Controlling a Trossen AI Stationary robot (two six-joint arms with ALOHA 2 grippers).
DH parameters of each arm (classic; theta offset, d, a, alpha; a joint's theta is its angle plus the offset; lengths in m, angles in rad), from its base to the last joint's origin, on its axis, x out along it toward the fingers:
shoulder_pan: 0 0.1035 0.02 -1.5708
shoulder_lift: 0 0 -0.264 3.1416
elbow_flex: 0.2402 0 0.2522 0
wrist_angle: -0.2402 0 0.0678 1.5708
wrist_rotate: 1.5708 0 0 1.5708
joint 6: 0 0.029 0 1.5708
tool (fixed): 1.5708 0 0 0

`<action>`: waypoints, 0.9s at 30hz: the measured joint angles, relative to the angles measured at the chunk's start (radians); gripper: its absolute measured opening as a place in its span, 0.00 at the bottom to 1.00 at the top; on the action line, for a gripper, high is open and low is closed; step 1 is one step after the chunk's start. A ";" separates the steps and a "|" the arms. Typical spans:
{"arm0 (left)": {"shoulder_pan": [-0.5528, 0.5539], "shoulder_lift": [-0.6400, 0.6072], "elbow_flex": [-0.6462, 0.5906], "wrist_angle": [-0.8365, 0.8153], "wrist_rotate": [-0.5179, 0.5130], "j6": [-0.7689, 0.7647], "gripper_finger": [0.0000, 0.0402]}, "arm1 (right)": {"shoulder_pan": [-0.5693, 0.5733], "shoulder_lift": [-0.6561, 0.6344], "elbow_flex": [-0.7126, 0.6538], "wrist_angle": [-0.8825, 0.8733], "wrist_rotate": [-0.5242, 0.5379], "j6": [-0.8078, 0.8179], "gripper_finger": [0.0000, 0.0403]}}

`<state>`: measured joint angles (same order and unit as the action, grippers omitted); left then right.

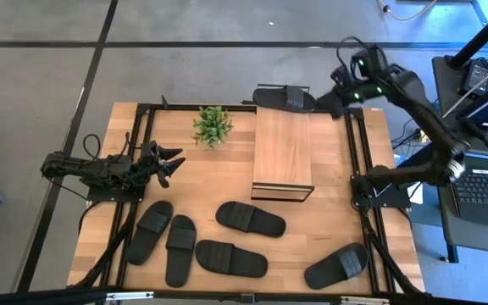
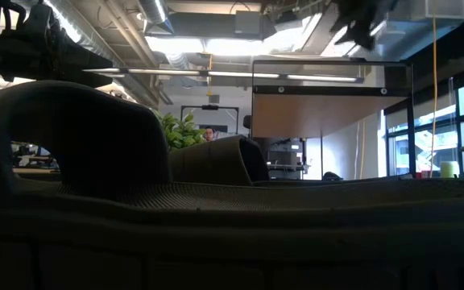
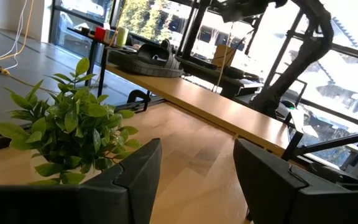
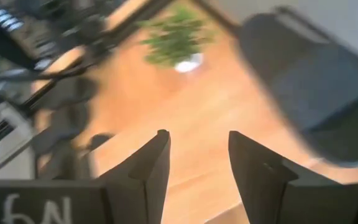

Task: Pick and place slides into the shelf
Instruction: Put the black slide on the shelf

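Six matte black slides are in view. One slide (image 1: 285,98) lies sole-down across the far end of the shelf (image 1: 282,152), a light wood board on a thin black frame. It also shows in the left wrist view as slide (image 3: 146,57) on the shelf (image 3: 229,106). Five others lie on the near part of the table: slide (image 1: 149,230), slide (image 1: 180,248), slide (image 1: 231,258), slide (image 1: 251,219) and slide (image 1: 337,265). My right gripper (image 1: 326,105) hovers open just right of the far slide (image 4: 309,81), with nothing between its fingers (image 4: 197,140). My left gripper (image 1: 174,161) waits open at the table's left side (image 3: 197,155).
A small potted plant (image 1: 213,125) stands left of the shelf's far end, just ahead of my left gripper. Black frame rails (image 1: 358,152) run along the table's left and right sides. In the low view a slide (image 2: 95,161) right before the camera blocks most of the table.
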<state>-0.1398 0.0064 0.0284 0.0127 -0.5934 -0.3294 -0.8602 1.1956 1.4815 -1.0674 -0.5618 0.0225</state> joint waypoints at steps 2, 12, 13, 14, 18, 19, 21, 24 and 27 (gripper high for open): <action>0.000 0.000 0.000 0.000 0.000 0.000 0.48 | 0.075 -0.065 -0.020 -0.007 -0.001 0.053 0.40; 0.000 0.000 0.000 0.000 0.000 0.000 0.48 | 0.412 -0.318 -0.235 0.024 0.015 0.298 0.40; 0.000 0.000 0.000 0.000 0.000 0.000 0.48 | 0.445 -0.335 -0.270 0.043 0.018 0.313 0.40; 0.000 0.000 0.000 0.000 0.000 0.000 0.48 | 0.476 -0.348 -0.307 0.070 0.020 0.325 0.40; 0.000 0.000 0.000 0.000 0.000 0.000 0.48 | 0.595 -0.376 -0.451 0.232 0.020 0.417 0.40; 0.000 0.000 0.000 0.000 0.000 0.000 0.48 | 0.624 -0.376 -0.484 0.274 0.020 0.433 0.40; 0.000 0.000 0.000 0.000 0.000 0.000 0.48 | 0.684 -0.373 -0.538 0.336 0.021 0.477 0.40; 0.000 0.000 0.000 0.000 0.000 0.000 0.48 | 0.782 -0.364 -0.592 0.403 0.006 0.561 0.40; 0.000 0.000 0.000 0.000 0.000 0.000 0.48 | 0.893 -0.361 -0.606 0.448 -0.003 0.662 0.40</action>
<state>-0.1398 0.0066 0.0284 0.0124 -0.5935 -0.3290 0.0329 0.8344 0.8757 -0.6197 -0.5651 0.6842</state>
